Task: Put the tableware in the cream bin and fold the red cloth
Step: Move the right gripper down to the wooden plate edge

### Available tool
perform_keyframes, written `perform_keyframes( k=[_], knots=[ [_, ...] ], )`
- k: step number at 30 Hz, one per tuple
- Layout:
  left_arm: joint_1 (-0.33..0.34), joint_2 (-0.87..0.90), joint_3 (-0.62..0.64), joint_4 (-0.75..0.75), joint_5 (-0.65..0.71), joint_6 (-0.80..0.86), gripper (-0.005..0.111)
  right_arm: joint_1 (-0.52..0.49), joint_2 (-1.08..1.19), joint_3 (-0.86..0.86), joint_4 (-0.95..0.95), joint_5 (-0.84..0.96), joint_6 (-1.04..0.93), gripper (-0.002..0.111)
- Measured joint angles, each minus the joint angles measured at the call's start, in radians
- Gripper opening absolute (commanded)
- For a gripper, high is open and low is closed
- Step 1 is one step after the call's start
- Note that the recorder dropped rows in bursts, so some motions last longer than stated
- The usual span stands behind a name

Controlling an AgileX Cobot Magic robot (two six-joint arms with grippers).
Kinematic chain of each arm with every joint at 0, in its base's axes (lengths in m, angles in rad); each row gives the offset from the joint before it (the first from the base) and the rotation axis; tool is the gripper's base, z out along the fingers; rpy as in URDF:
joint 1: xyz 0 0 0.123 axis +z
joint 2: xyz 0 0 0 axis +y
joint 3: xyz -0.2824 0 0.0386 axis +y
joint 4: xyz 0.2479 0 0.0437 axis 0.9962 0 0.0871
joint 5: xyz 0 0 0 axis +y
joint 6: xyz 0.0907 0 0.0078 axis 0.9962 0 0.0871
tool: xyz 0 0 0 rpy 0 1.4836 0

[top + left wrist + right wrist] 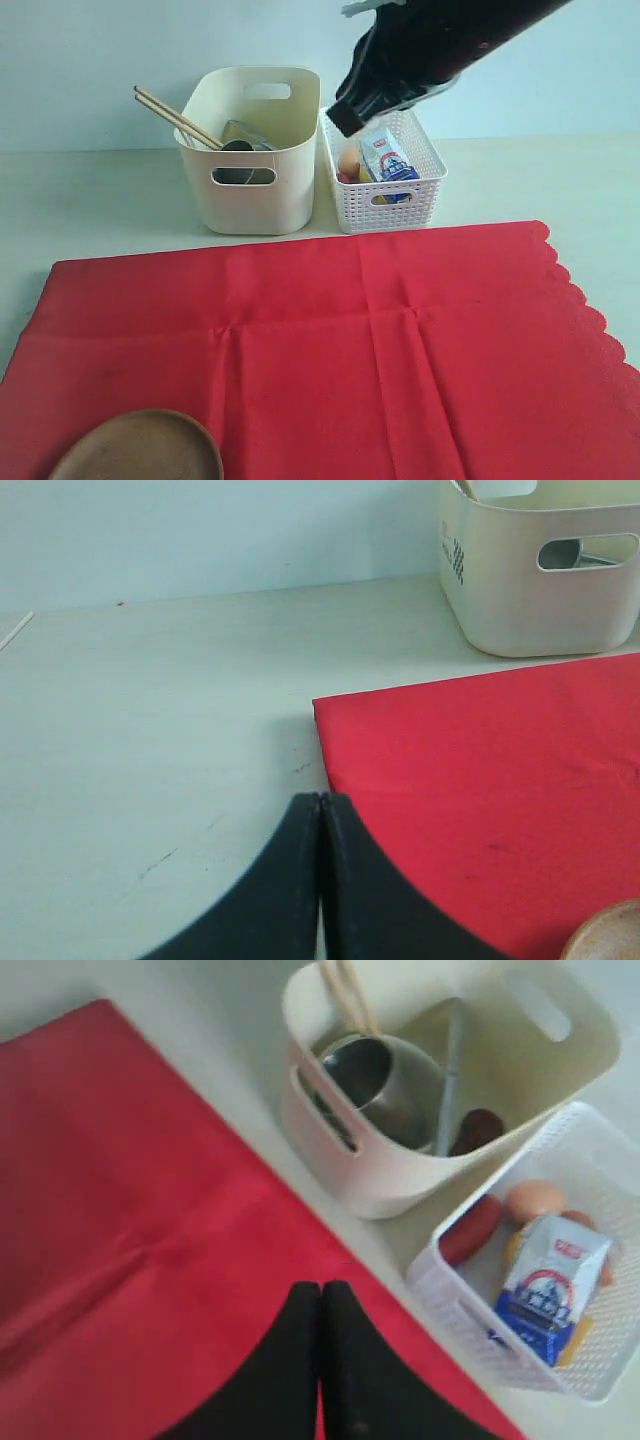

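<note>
exterior view: lattice basket (390,215) just beside cream bin (250,208); both arms' jaws pressed together.

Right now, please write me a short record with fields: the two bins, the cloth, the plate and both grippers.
cream bin: holds chopsticks and a steel cup
white basket: holds a carton, an egg, other food
red cloth: spread flat, not folded
wooden plate: on the cloth, outside the bin
left gripper: shut, empty, beside the cloth's corner
right gripper: shut, empty, raised near the basket
</note>
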Motion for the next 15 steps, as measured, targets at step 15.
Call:
perform_keyframes(
  k=[15],
  knots=[
    [0.0,0.0,0.0,0.0,0.0,0.0,0.0,0.0,-0.154,0.096,0.39,0.324,-0.231,0.0]
  ],
)
